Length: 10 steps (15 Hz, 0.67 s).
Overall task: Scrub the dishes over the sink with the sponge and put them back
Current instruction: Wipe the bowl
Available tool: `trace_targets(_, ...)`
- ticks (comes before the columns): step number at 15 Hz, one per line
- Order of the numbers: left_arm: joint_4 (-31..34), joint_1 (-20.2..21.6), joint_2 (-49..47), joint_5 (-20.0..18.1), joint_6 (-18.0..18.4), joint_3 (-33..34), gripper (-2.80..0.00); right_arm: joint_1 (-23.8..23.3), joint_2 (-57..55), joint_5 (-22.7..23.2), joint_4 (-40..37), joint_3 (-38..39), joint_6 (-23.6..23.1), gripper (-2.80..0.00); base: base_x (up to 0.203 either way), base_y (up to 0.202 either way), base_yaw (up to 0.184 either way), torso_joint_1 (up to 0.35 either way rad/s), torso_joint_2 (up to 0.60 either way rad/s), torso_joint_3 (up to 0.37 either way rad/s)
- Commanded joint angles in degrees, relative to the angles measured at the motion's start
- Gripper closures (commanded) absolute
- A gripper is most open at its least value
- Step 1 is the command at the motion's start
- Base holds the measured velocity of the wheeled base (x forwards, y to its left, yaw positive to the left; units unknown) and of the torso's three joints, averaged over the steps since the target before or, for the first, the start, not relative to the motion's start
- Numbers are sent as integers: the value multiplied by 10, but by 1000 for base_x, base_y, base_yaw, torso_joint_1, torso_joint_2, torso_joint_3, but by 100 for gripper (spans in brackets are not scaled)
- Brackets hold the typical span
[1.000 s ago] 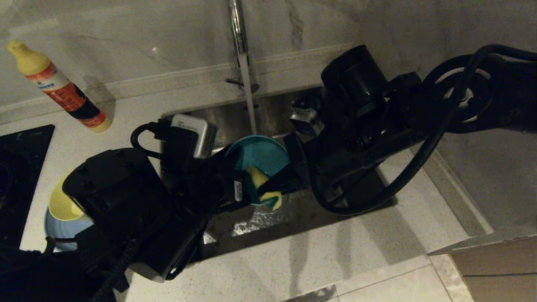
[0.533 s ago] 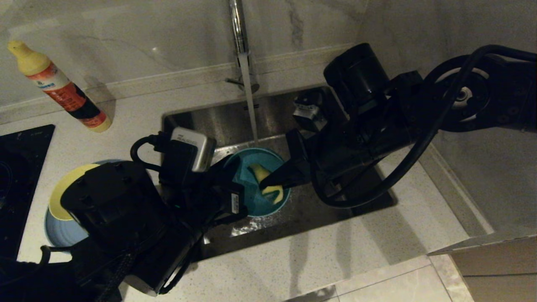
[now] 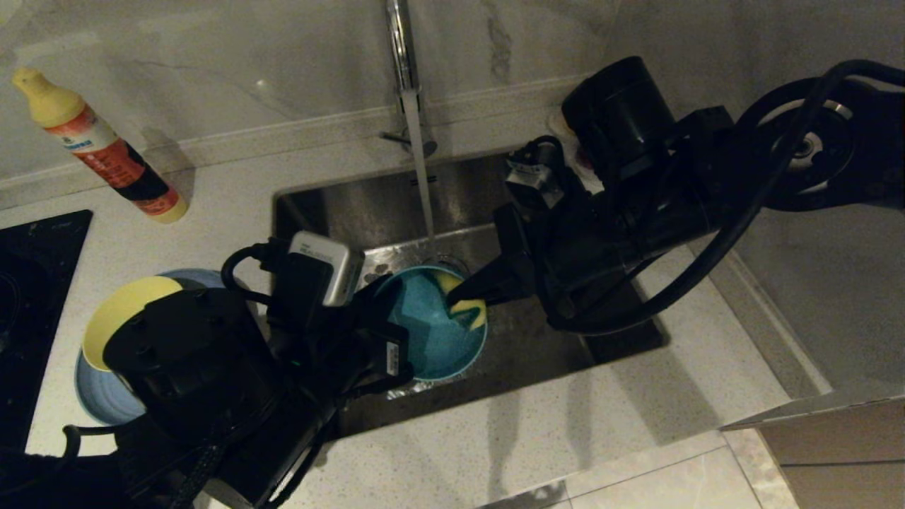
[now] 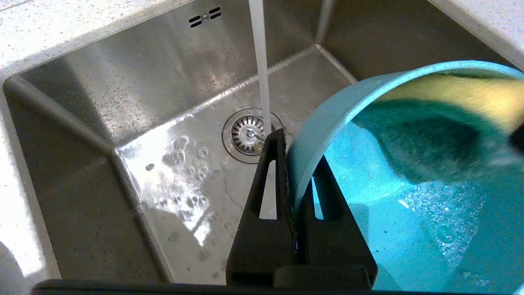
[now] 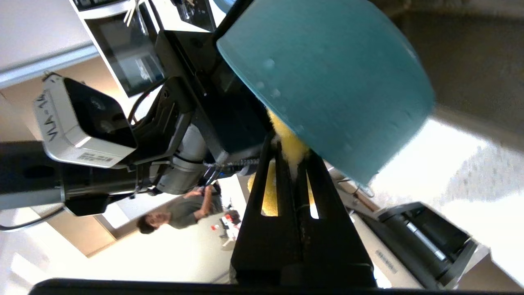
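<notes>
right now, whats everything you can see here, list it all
teal bowl: 1, teal, tilted over the sink, rim in left gripper
sponge: 1, yellow, inside teal bowl
sink: 1, steel, tap running
yellow bowl: 1, pale yellow, on the plate
plate: 1, light blue, counter left of sink
bottle: 1, yellow cap, red label, back left
cooktop: 1, black, far left
person: 1, background
left gripper: shut on bowl rim
right gripper: shut on sponge

Teal bowl is hanging tilted over the sink, wet inside, rim facing up and away from the tap. Yellow sponge is pressing against its far inner rim. Pale-yellow bowl is sitting on the light-blue plate left of the sink.
</notes>
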State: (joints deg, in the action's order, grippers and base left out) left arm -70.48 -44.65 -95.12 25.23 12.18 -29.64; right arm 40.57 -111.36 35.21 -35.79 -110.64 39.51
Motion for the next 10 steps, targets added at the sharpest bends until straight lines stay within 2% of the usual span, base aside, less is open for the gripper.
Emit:
trace_targets(1, -4, 1, 6, 3, 1, 4, 0, -1, 16, -8, -6, 1, 13, 0, 0, 0, 0, 0, 0, 0)
trace_targets(6, -5, 9, 20, 4, -2, -2, 0, 1, 15, -10, -17, 2, 14, 0, 0, 0, 0, 0, 0, 0)
trace_targets(10, -4, 17, 21, 5, -2, -24, 0, 31, 9, -10, -25, 3, 15, 0, 0, 0, 0, 0, 0, 0)
